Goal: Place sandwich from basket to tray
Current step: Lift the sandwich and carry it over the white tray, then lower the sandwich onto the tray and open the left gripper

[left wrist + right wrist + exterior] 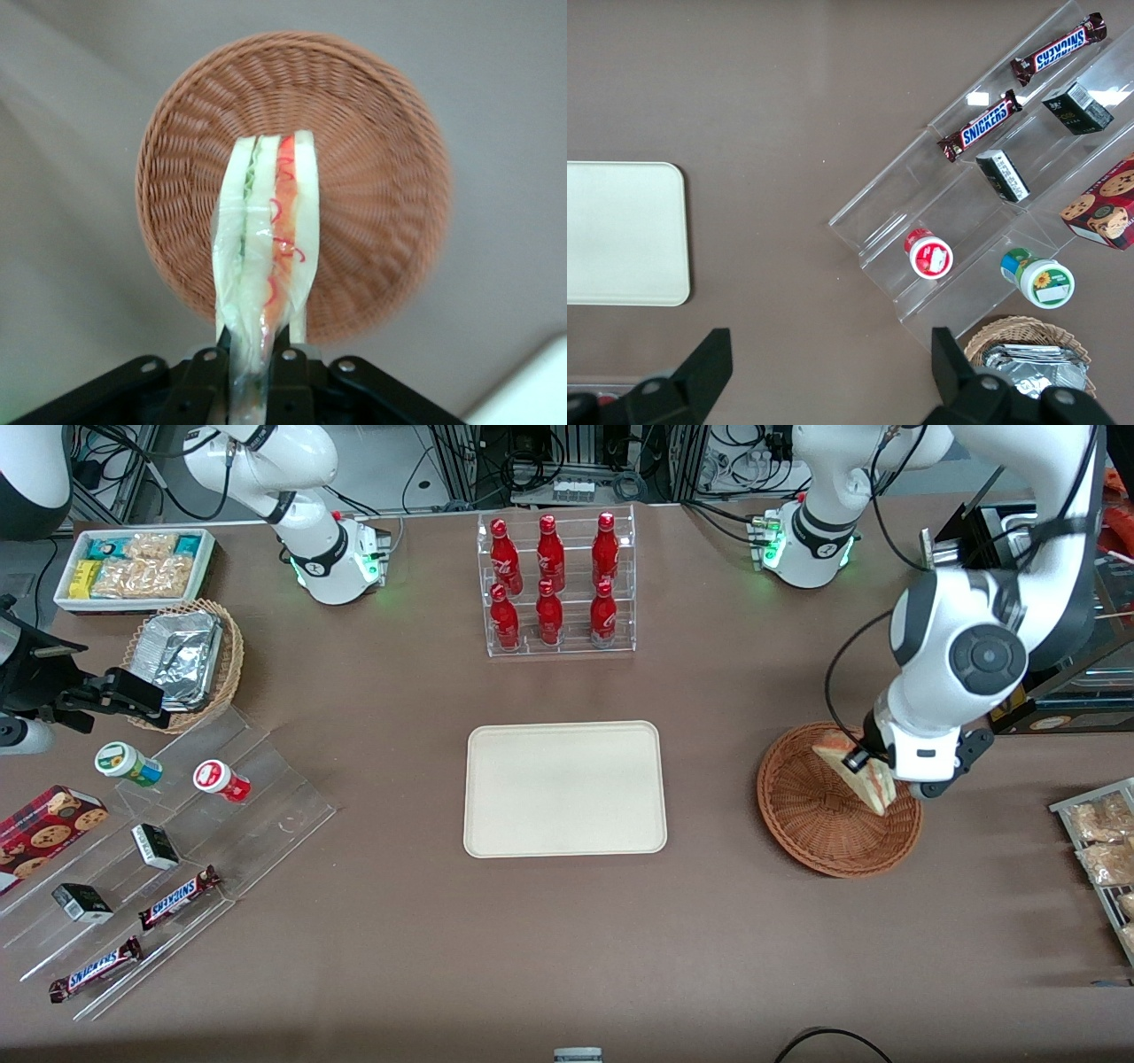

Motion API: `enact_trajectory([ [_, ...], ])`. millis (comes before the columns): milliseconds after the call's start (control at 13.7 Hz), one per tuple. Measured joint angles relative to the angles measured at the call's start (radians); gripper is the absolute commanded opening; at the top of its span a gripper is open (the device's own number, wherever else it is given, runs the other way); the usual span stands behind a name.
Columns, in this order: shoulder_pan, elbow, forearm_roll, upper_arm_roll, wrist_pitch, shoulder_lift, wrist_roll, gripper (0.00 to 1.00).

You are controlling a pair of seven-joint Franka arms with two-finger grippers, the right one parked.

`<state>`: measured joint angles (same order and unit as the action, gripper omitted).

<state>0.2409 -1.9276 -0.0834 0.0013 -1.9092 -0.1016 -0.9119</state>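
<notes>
My left gripper [873, 771] is shut on the sandwich [861, 772], a pale bread wedge in clear wrap, and holds it just above the reddish-brown wicker basket [819, 819]. In the left wrist view the sandwich [266, 239] hangs from my gripper [257, 363] with its red and green filling edge showing, and the basket [372, 195] lies below it with nothing else in it. The cream-white tray [565, 788] lies flat at the table's middle, bare, toward the parked arm's end from the basket. It also shows in the right wrist view [620, 232].
A clear rack of red bottles [555, 584] stands farther from the front camera than the tray. A wire rack of snack packets [1101, 841] sits at the working arm's end. A clear stepped stand [168, 841] with snacks, a tan foil basket [186, 660] and a white bin [133, 567] lie toward the parked arm's end.
</notes>
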Motion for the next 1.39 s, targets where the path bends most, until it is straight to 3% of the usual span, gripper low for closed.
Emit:
enact_trajectory([
  [292, 0.218, 0.209, 0.058, -0.016, 0.112, -0.066, -0.031, 0.0],
  [583, 0.403, 0.36, 0.07, -0.019, 0.087, -0.252, -0.07, 0.0],
  [948, 0.538, 0.472, 0.07, -0.019, -0.161, -0.502, -0.081, 0.0],
  [1385, 0.613, 0.48, 0.044, -0.019, -0.319, -0.63, -0.067, 0.0],
])
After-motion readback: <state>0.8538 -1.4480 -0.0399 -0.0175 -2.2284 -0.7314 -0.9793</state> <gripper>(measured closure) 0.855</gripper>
